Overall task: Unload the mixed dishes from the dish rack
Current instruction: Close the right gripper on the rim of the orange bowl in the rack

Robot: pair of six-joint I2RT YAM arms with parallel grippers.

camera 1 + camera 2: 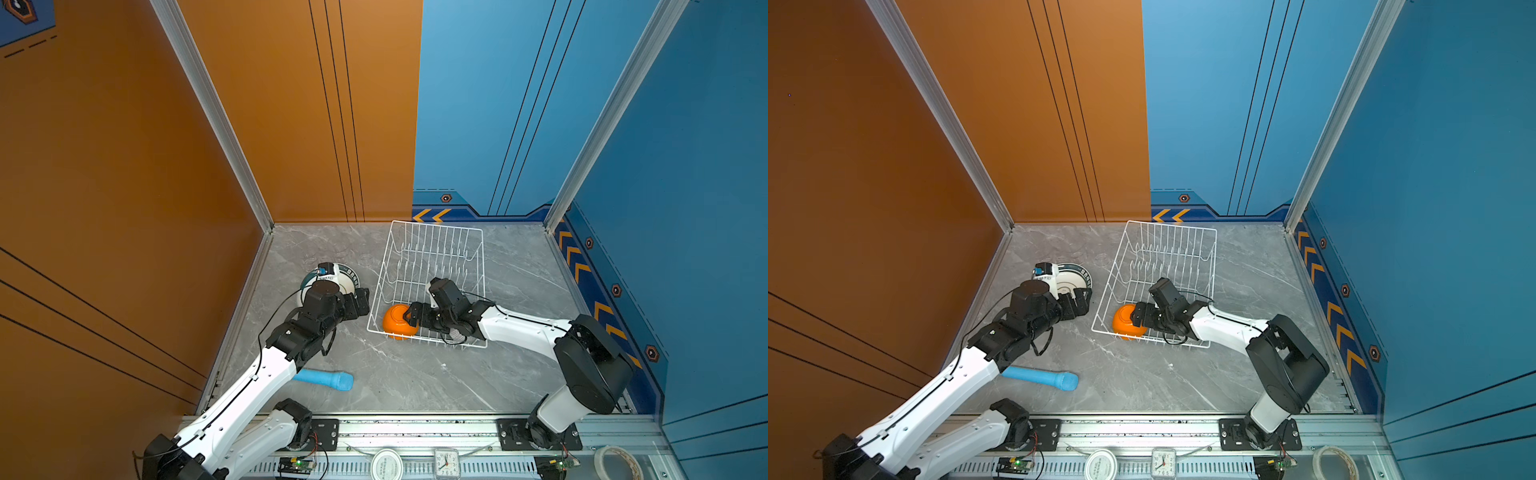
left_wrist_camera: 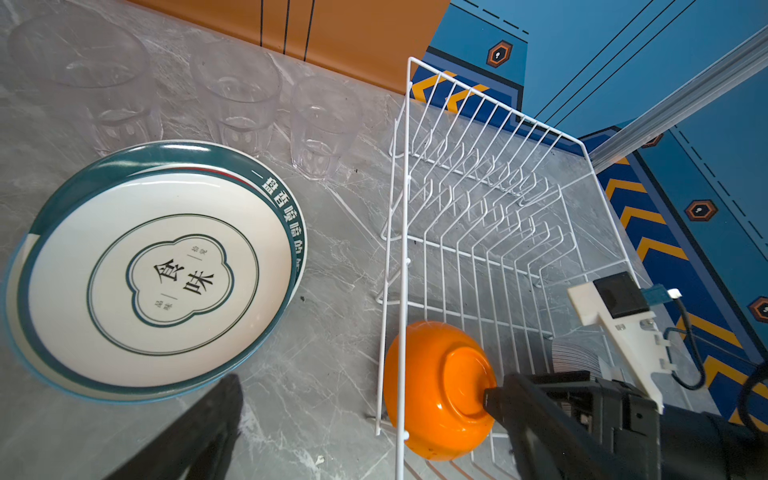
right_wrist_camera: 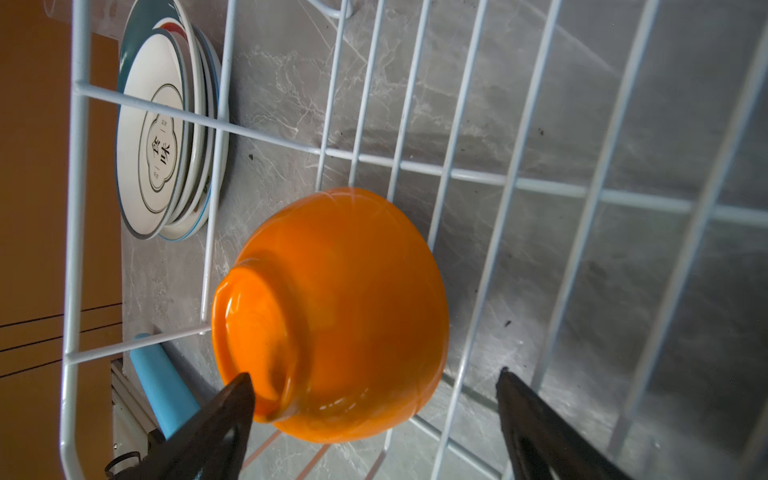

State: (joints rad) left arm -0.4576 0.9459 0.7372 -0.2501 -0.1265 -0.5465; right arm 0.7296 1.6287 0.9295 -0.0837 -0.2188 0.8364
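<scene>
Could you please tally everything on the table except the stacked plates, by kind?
Clear glass tumblers: 3
Bowls: 2 (glossy orange bowl; grey-striped bowl, partly hidden)
White wire dish rack: 1
Light-blue cylinder: 1
Total: 7

Grey marble tabletop; orange walls left, blue walls right; yellow chevrons; aluminium corner posts.

An orange bowl lies in the near-left corner of the dish rack (white wire), the right pincer against it. Left of the rack, the left pincer sits beside stacked plates on the tabletop.
</scene>
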